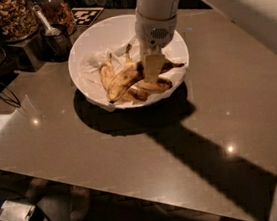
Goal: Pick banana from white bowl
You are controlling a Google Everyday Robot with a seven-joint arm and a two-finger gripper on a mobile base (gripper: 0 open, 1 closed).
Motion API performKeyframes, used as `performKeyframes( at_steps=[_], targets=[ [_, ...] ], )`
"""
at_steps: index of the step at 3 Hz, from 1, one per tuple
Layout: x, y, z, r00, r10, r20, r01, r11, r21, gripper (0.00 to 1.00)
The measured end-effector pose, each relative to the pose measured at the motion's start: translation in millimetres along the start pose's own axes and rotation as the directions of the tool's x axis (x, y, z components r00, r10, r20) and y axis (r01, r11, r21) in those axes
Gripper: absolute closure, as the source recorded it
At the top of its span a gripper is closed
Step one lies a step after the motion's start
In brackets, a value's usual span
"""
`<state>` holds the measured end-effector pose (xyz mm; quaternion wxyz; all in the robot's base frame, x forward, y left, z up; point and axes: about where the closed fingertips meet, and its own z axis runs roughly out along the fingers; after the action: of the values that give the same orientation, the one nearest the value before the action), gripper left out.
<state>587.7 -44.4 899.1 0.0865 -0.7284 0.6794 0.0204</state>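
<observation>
On the dim bench [82, 144], right of a dark cup [58, 40], the white bowl [106, 32] cradles the banana [122, 83]. The gripper [153, 66] is rising at its right end, grasp impossible to judge. A lift risks dragging paper [90, 63] or neighbouring bananas [150, 87] along, or slipping off soft, overripe peel.

Dim warm light, pincer [153, 68] low in white bowl [100, 36], hard shadows, small glints on table [56, 137]
</observation>
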Motion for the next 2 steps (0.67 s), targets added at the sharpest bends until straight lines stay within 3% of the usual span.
performKeyframes(
  at_steps=[1, 2],
  targets=[
    [2, 14, -22, 0.995, -0.022, 0.095, 0.021, 0.9997, 0.016, 1.0],
    [3, 34, -44, 0.989, -0.047, 0.142, 0.042, 0.9984, 0.038, 1.0]
  ],
)
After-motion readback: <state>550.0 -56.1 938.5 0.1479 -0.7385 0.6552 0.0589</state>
